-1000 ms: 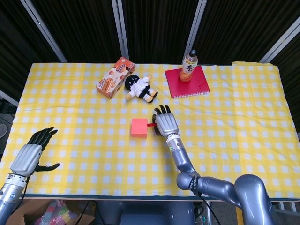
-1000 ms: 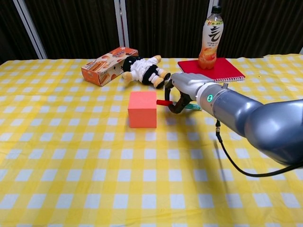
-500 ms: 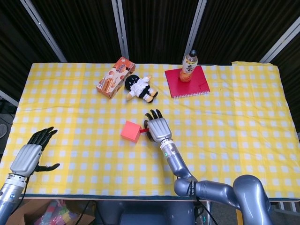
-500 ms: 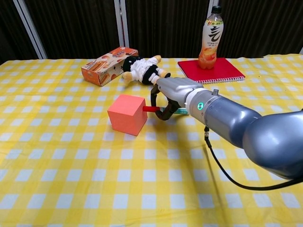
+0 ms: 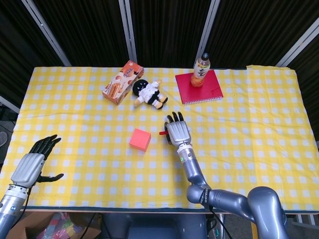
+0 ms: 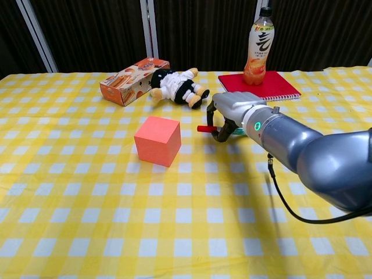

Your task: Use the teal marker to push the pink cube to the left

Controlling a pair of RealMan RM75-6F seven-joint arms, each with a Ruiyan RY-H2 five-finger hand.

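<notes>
**Marker tip clear of the cube, push either paused or finished**

From where I stand, the right robot hand (image 6: 232,116) grasps the teal marker (image 6: 224,130), fingers curled around its barrel, the red cap end pointing left toward the pink cube (image 6: 157,140). There is a plain gap between cap and cube; they do not touch. The cube sits turned at an angle on the yellow checked cloth of the bench (image 6: 87,221), near the middle, in front of the doll (image 6: 176,86) and well apart from it.

I judge the step in hand to be the push itself, with contact now broken. If more leftward travel is wanted, the next move calls for bringing the cap back against the cube's right face, low and square on, since the cube's skewed stance suggests an off-centre shove would only spin it.

The left robot hand (image 5: 34,164) hovers at the bench's near left edge, fingers spread, grasping nothing.

Counted: one cube, one marker, one doll, one snack box (image 6: 133,80), one bottle (image 6: 260,46) standing on one red notebook (image 6: 261,86), two robot hands.
</notes>
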